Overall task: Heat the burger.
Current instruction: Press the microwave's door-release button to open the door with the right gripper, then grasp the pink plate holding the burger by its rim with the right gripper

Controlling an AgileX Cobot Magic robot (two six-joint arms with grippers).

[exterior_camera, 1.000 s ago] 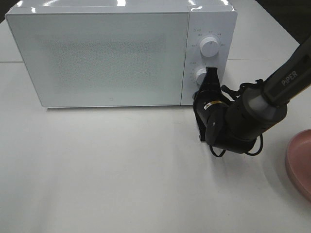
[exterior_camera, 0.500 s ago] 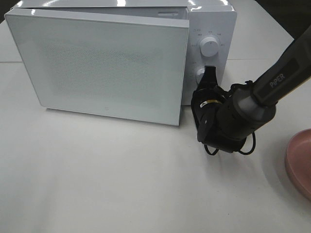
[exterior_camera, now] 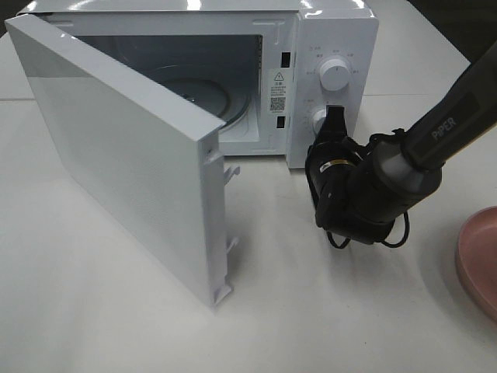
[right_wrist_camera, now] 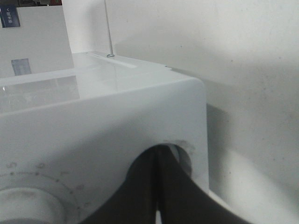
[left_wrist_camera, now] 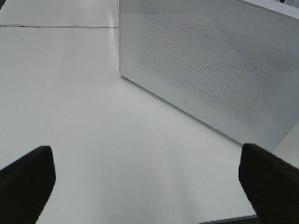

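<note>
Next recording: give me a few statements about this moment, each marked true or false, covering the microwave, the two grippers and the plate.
1. The microwave door stands swung open. True.
2. A burger sits on the glass turntable. False: the part of the turntable that shows is bare, and no burger is in view.
3. The right gripper is shut, its tip at the lower knob of the control panel. True.
4. The left gripper is clamped on the door's edge. False: its jaws are wide open, short of the door, holding nothing.
5. The pink plate lies to the left of the microwave. False: it lies at the right edge of the exterior view.
</note>
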